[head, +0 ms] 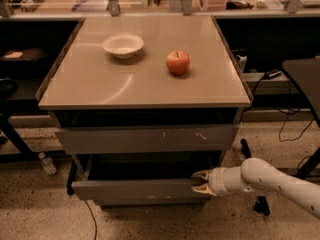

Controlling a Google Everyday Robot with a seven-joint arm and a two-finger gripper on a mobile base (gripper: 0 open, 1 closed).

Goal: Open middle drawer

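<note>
The middle drawer (135,189) is a plain grey drawer, pulled partly out below the wider scratched front (145,139). Its dark inside shows behind its front panel. My gripper (200,182) is at the right end of that front panel. One finger is behind the panel's top edge and the other is in front of it, so it is clamped on the panel. My white arm (270,181) reaches in from the lower right.
A white bowl (123,45) and a red apple (178,62) sit on the cabinet top (100,84). A narrower grey front (150,202) lies below the middle drawer. A bottle (48,164) lies on the floor at left, and a black stand (305,79) is at right.
</note>
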